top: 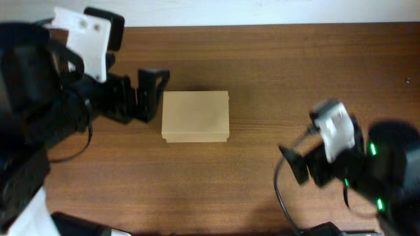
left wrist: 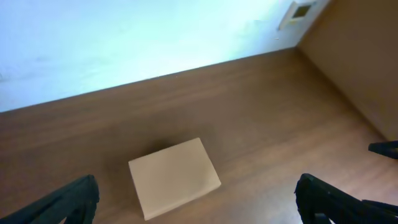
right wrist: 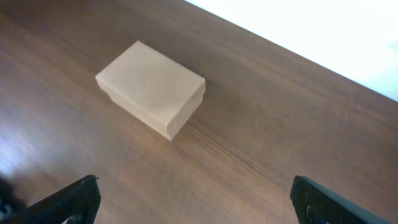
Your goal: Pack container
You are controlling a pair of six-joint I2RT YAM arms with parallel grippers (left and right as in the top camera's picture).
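The container point(top: 195, 116) is a small tan cardboard box with its lid shut, lying flat on the brown table. It also shows in the left wrist view point(left wrist: 174, 176) and the right wrist view point(right wrist: 151, 87). My left gripper point(top: 152, 94) is open and empty just left of the box; its fingers show at the bottom corners of the left wrist view point(left wrist: 198, 205). My right gripper point(top: 293, 164) is open and empty, well to the right of the box and nearer the front edge; its fingers frame bare table in the right wrist view point(right wrist: 198, 202).
The wooden table point(top: 275, 72) runs to a white wall point(left wrist: 124, 43) at the back. A brown panel point(left wrist: 360, 56) stands at the right in the left wrist view. No markers, tape roll or other loose items are in view.
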